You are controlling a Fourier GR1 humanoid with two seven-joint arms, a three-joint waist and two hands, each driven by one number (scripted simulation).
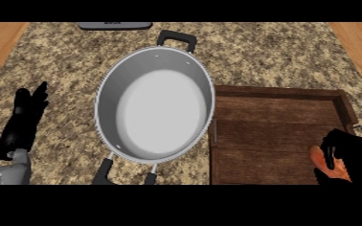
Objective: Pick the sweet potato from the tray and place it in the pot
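An orange sweet potato [322, 158] lies at the near right corner of the brown wooden tray [276, 124], mostly covered by my right hand [341, 148], whose black fingers curl round it. Left of the tray stands the silver pot [127, 84] with black handles at its far and near ends; nothing lies inside it. My left hand [25, 117] rests open at the left edge, fingers pointing up, well apart from the pot.
A grey flat object [114, 25] lies at the counter's far edge behind the pot. The speckled granite counter [268, 52] stretches between wooden strips at both far corners.
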